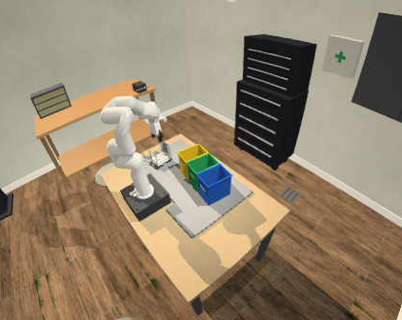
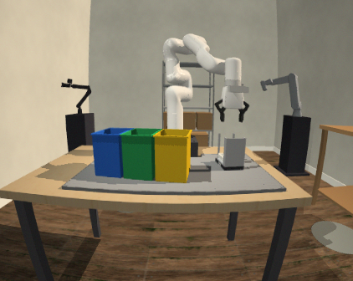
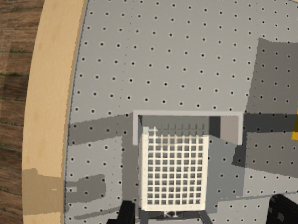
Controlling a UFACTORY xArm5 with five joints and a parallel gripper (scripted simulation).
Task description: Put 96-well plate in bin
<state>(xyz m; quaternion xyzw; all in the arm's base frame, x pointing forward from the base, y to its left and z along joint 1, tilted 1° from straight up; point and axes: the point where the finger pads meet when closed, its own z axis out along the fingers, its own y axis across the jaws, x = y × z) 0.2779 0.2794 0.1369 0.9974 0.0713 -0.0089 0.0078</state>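
The stack rack K1 stands on the grey mat at the far end of the table. The wrist view looks straight down on it and shows the white upper 96-well plate on top; the lower plate is hidden beneath it. My gripper is open and empty, hanging well above the rack; it also shows in the top view. The green RETURNS bin stands upright between the blue bin and the yellow bin. The yellow bin is nearest the rack.
The three bins stand in a row on the grey mat, touching side by side. My arm's black base sits at the table's edge. A wooden bench stands behind the table.
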